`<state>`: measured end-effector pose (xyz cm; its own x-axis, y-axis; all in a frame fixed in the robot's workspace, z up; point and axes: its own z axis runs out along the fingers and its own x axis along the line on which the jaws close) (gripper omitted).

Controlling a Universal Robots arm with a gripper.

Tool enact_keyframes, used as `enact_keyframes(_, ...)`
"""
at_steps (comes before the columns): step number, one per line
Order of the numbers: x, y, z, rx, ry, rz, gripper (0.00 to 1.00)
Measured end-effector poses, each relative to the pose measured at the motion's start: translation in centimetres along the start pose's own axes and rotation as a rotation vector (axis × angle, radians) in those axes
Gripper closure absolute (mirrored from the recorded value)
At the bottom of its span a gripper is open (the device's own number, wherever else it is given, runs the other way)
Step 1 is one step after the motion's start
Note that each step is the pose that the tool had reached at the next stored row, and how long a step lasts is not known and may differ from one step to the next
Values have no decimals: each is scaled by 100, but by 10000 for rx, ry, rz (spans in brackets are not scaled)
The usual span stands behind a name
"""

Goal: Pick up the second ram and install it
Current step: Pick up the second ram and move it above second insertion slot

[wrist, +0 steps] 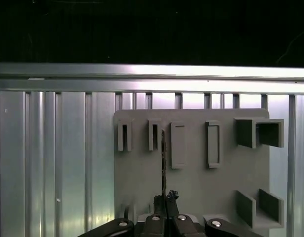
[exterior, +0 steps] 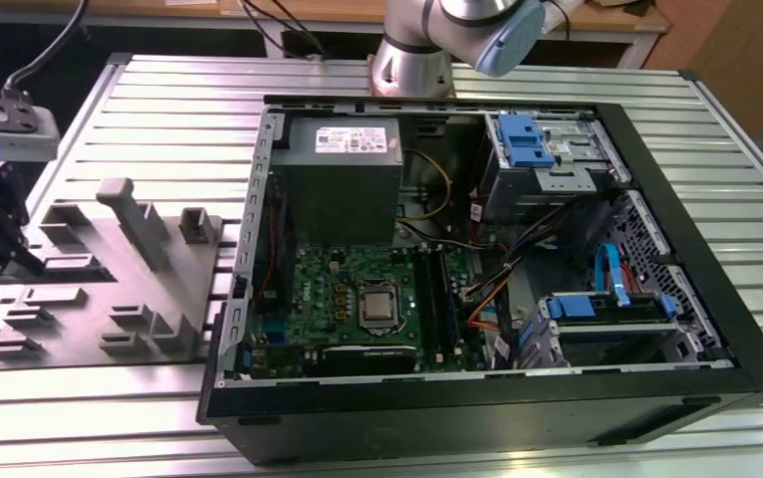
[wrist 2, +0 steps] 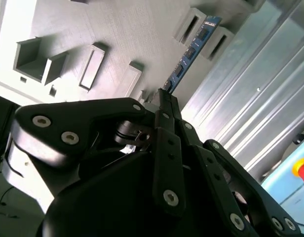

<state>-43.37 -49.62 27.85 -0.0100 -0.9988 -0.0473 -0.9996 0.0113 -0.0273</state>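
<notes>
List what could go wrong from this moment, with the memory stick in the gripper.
1. The gripper pinches the memory stick at one end only, so it may tilt or slip.
2. The stick's far end sits beside raised holders of the tray and could snag there.
3. Loose cables lie close to the board inside the computer and might get in the way.

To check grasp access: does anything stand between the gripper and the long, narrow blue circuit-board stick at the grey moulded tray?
Nothing visible does. The gripper is shut on one end of the blue circuit-board stick, over the grey moulded tray.
</notes>
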Motion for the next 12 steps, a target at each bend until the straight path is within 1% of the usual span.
enact_keyframes(6, -8, -5, -171, 20, -15, 27, 89)
enact_keyframes(12, -15, -8, -313, 49, -55, 44, 89)
